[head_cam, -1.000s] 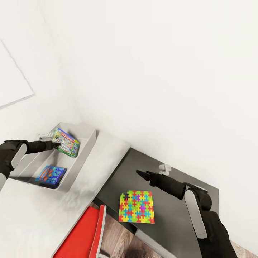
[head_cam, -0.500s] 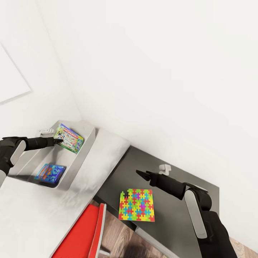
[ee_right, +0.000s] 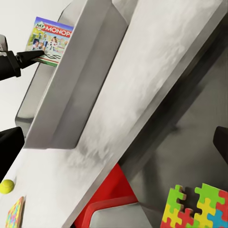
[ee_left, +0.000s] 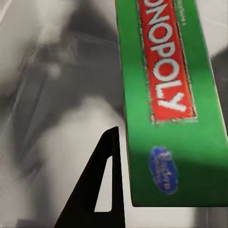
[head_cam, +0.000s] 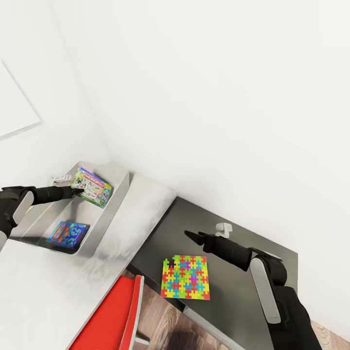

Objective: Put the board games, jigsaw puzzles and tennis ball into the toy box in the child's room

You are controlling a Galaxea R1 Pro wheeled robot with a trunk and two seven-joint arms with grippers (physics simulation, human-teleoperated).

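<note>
Monopoly box (head_cam: 92,187) lifted slightly since before — left jaws grip it over the toy box (head_cam: 111,211) (right jaws: unclear).

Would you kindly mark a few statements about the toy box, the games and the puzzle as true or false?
1. The left gripper holds the Monopoly box over the toy box. True.
2. A blue board game lies inside the toy box. True.
3. The right gripper grips the jigsaw puzzle. False: the puzzle lies flat, apart from it.
4. The tennis ball is in the toy box. False: it rests on the table.
</note>
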